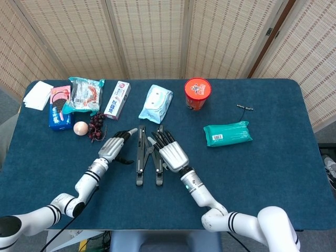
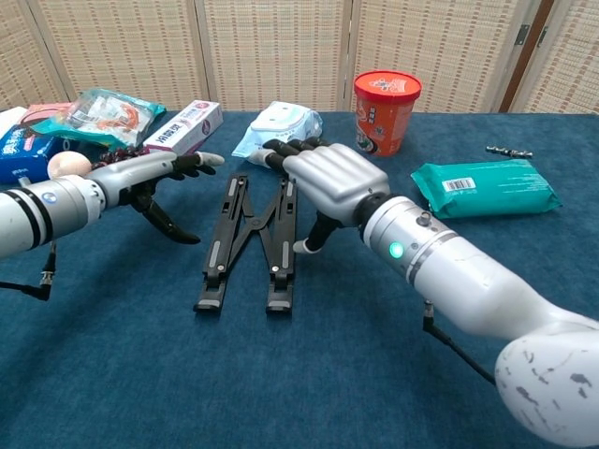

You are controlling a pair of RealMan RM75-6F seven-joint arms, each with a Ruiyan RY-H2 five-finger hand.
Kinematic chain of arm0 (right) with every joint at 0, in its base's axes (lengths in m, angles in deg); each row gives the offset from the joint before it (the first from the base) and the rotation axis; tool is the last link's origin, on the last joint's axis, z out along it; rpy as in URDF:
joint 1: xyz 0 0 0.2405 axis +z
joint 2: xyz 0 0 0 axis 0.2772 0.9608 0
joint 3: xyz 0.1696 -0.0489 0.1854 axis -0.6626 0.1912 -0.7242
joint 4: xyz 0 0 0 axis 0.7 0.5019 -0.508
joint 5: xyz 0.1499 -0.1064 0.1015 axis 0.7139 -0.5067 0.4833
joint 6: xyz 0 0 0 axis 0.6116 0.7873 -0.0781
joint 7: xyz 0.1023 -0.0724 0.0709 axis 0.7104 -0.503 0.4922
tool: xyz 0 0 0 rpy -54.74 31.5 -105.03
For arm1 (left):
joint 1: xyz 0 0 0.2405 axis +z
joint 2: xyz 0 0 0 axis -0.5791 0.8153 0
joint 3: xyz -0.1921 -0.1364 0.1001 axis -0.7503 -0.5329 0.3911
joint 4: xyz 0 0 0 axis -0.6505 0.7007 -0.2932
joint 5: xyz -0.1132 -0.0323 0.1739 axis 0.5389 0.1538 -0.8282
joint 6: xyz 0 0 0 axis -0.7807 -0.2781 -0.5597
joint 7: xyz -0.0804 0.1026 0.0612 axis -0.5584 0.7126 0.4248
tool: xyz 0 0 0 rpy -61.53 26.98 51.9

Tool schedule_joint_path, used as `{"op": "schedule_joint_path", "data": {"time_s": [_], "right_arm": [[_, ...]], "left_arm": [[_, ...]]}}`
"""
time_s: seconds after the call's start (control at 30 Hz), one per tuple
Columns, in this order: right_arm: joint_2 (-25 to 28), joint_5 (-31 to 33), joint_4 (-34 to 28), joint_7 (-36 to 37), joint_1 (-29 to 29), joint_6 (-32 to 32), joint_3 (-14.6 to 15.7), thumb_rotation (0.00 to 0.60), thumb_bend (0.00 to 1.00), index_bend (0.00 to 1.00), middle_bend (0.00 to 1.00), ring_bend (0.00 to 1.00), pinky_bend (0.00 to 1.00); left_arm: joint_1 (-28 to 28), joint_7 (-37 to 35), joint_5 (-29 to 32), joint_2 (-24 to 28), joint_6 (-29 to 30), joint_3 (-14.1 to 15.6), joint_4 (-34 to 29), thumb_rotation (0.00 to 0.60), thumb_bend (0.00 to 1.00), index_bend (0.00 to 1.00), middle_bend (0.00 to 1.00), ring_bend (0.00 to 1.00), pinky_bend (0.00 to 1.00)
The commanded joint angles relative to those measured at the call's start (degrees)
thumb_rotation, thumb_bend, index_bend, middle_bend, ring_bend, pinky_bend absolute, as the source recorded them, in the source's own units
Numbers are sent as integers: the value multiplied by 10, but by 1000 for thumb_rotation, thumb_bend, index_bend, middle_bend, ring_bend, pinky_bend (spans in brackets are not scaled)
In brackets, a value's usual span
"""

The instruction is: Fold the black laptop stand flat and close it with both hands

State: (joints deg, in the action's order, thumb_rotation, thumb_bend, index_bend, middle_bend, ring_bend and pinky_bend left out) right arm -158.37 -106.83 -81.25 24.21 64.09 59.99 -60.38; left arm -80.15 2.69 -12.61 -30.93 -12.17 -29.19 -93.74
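Black laptop stand point(image 1: 147, 155) point(image 2: 248, 239) lies flat on the blue bench point(image 1: 262, 173) point(image 2: 309, 374), near centre, its two rails nearly parallel w/ crossed links between them. Right robot hand point(image 1: 170, 154) point(image 2: 329, 181) sits against the stand's right rail, fingers extended fwd over the far end, thumb down beside the rail — gripping nothing. Left robot hand point(image 1: 111, 148) point(image 2: 150, 173) is just left of the stand, fingers straight and apart, tips near the left rail's far end; contact can't be told. Behind: wipes pack point(image 1: 156, 102) point(image 2: 278, 131), red cup point(image 1: 197, 93) point(image 2: 386, 110), green packet point(image 1: 227, 133) point(image 2: 484, 187) to the right, toothpaste box point(image 1: 117, 99) point(image 2: 182, 129) — snacks at far left.
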Motion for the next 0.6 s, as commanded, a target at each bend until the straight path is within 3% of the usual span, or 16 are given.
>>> {"op": "schedule_joint_path", "data": {"time_s": [0.03,0.33,0.47,0.6], "right_arm": [[62,-13,-61,12,-2,-25,13,600,51,0,0,0,0],[258,-54,-216,130,55,-174,23,600,54,0,0,0,0],[310,-83,-232,191,99,-246,30,600,53,0,0,0,0],[330,-118,-223,227,136,-288,43,600,42,0,0,0,0]], "left_arm": [[9,6,3,17,13,-2,-18,600,120,0,97,72,65],[51,42,17,90,64,-3,-101,600,120,0,96,72,65],[69,61,23,118,82,0,-135,600,120,0,96,72,66],[82,69,30,137,93,1,-159,600,120,0,94,72,65]]}}
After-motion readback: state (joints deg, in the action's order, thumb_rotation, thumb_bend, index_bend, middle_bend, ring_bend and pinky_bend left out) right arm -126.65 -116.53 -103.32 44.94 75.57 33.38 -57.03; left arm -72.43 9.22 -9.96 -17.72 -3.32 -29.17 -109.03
